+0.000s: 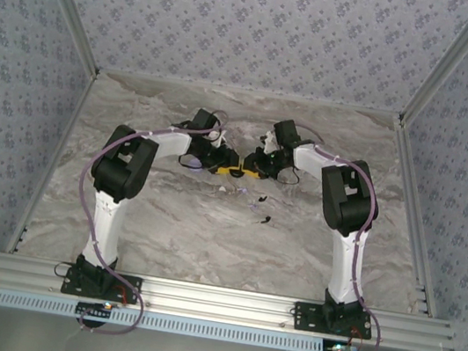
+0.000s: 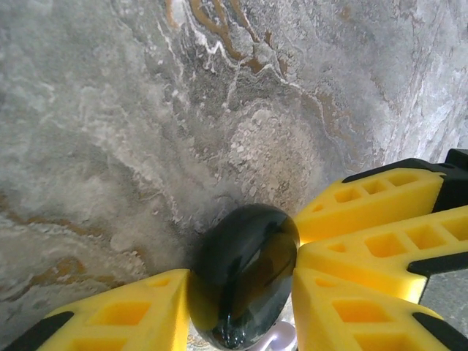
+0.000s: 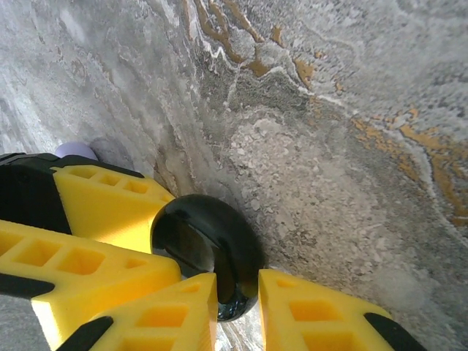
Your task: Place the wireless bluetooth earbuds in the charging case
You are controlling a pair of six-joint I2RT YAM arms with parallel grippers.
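1. Top view: both wrists crowd together mid-table (image 1: 163, 227). What lies between the yellow fingers there is too small to resolve.
2. Left wrist view: the charging case (image 2: 245, 274) runs off the bottom edge of the frame, so its lower end is cut off. A pale lilac object (image 2: 274, 338) peeks out from behind it and is mostly hidden.
3. Right wrist view: the case's lower rim shows between the two near fingers. I cannot tell whether the lid is open or closed, as no seam can be read.
4. Case appearance: glossy black, smooth oval pebble shape, with yellow reflections on its shell. It rests on the grey marbled table surface.
5. Left gripper (image 2: 241, 292): one yellow finger is on each side of the case, and it is closing on it.
6. Right gripper (image 3: 238, 289): it comes in from the opposite side. Its fingertips are nearly together and pinch the case's rim.
7. Earbuds (image 1: 264, 220): tiny dark specks loose on the table, nearer the arm bases than the grippers and right of centre. They lie apart from the case. A pale fleck lies close by. Their shapes cannot be made out.
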